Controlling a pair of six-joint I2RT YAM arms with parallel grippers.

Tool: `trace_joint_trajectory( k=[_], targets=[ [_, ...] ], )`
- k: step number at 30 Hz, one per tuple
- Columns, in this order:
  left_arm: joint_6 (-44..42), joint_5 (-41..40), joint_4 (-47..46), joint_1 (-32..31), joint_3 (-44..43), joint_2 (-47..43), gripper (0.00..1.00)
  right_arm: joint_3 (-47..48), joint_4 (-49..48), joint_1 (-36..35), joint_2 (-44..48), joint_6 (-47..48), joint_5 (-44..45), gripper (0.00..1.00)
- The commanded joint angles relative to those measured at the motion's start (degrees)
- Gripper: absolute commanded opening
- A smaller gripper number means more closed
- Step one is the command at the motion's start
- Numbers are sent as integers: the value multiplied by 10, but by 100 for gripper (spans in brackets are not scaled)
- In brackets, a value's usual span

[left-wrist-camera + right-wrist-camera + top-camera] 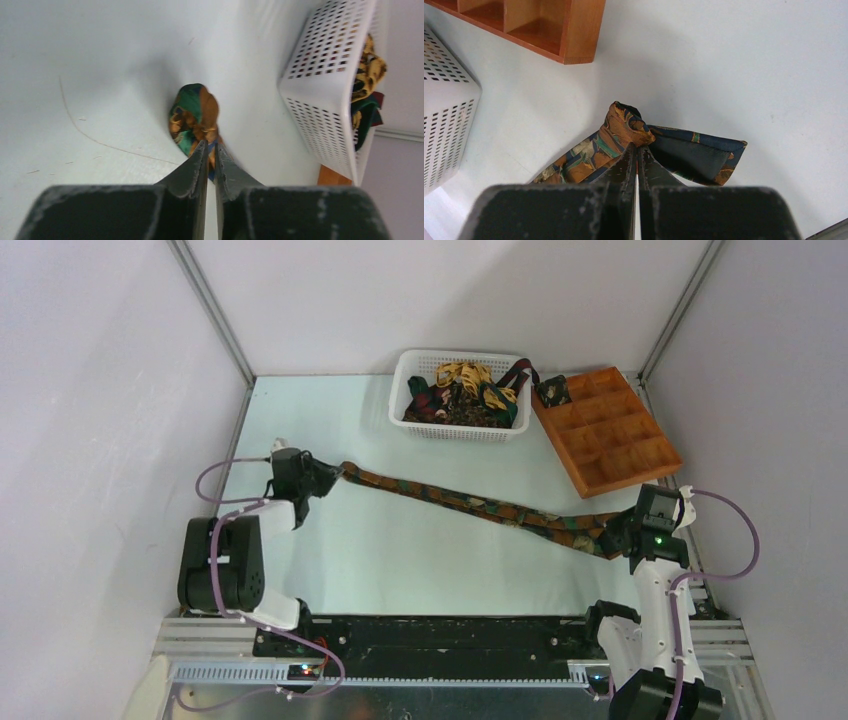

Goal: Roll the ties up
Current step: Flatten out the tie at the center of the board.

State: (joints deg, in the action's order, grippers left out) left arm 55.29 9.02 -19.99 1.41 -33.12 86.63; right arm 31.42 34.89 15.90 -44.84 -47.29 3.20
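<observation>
**Both arms hold a long green, brown and orange patterned necktie (480, 505) stretched over the pale desk (400, 560)**

Nearest me, the left gripper (325, 477) has its jaws clamped on the narrow end. The right gripper (620, 535) has its jaws pressed together on the bunched wide end. Between them the necktie runs diagonally. Farther back, a heap of ties (465, 390) fills a white plastic basket (460, 430). Beside it, an orange-brown wooden compartment tray (560, 448) holds one small dark rolled tie (553, 390) in its far-left corner.

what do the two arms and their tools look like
Both the left arm and right arm have black joint housings and white links, with a lilac cable looping alongside each. A green light glows on the right one. The left tool and right tool each have two dark grey tapered fingers with scuffed edges.
</observation>
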Motion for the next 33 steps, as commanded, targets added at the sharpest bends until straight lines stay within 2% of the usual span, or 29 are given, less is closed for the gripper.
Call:
trace_joint_trajectory(
  k=[1, 5, 7, 8, 9, 11, 13, 15, 21, 25, 29, 31, 33],
  targets=[
    [-17, -17, 2, -8, -6, -59, 10, -1, -9, -2, -1, 12, -5, 0],
    [-25, -28, 16, -9, -9, -89, 6, -1, 7, -2, -6, 13, 1, 4],
    [-30, -35, 22, -9, -10, -105, 5, -1, 13, -1, -8, 14, 2, 15],
    [-31, -39, 28, -9, -10, -108, 5, -1, 15, -1, -10, 12, 6, 25],
    [-34, -41, 31, -9, -11, -114, 5, -1, 20, -1, -12, 11, 9, 30],
    [-37, -47, 36, -9, -11, -122, 5, -1, 25, 1, -11, 9, 12, 48],
    [-38, -52, 39, -9, -10, -129, 5, 1, 31, 6, -5, 8, 13, 56],
    [-39, -55, 41, -9, -8, -134, 6, 5, 39, 10, 4, 7, 16, 60],
    [-47, -47, 33, -8, -8, -141, 14, 16, 27, 11, 36, 26, 7, 61],
    [-54, -51, 36, -33, -10, -153, 17, 32, -2, -36, 27, 47, 14, 58],
    [-65, -79, 58, -65, -19, -164, 18, 89, 7, -164, -55, 44, 107, 57],
    [-67, -86, 64, -75, -22, -166, 18, 121, 9, -267, -101, 37, 173, 57],
    [-67, -88, 71, -79, -25, -167, 18, 160, 8, -335, -142, 23, 210, 57]
  ],
)
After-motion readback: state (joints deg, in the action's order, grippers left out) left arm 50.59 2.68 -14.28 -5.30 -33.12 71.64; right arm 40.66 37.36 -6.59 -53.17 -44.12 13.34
